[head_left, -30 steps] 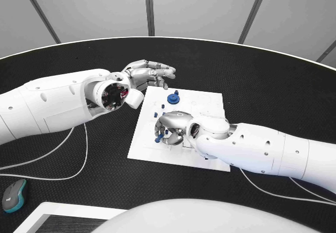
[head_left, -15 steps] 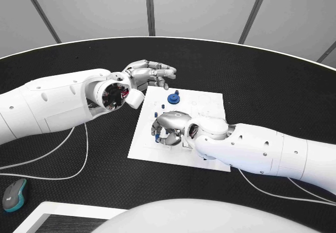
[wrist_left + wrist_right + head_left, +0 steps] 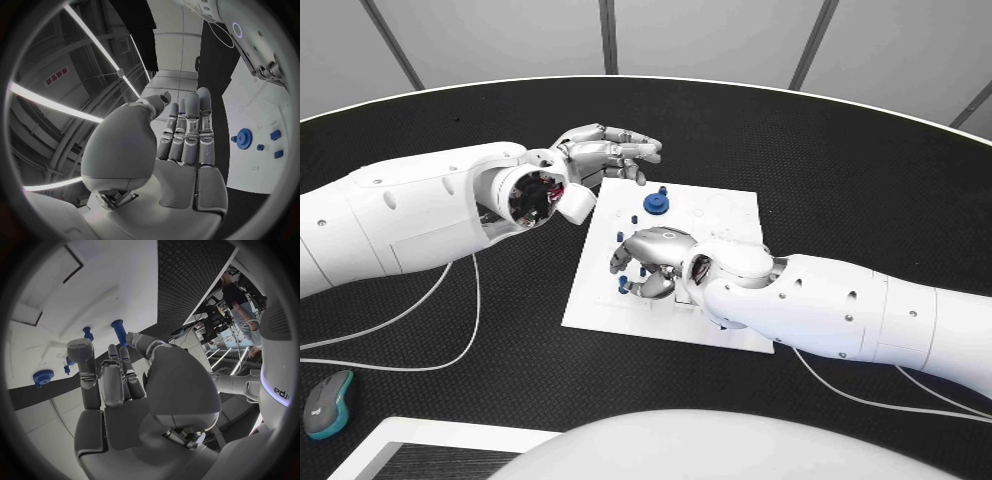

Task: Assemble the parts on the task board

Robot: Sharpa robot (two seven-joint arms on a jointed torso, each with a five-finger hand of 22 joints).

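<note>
I have the right hand (image 3: pixel 651 262) low over the left middle of the task board (image 3: pixel 726 215), palm down. Its fingers are curled in over the small blue pegs (image 3: pixel 625 284) there; from the right wrist view one blue peg (image 3: pixel 119 331) stands just past the fingertips (image 3: pixel 79 351) and a shorter one (image 3: pixel 88 333) beside it, but I cannot tell whether any finger actually pinches a piece.

My left hand (image 3: pixel 606 152) hovers above the black table (image 3: pixel 848 160) just beyond the board's far left corner. In the left wrist view its fingers (image 3: pixel 187 127) lie straight and close together, thumb alongside, with nothing in them.

A blue gear (image 3: pixel 656 204) sits on the far part of the board, a small blue peg (image 3: pixel 662 189) standing just beyond it. A grey and teal mouse (image 3: pixel 326 401) lies at the near left of the table.
</note>
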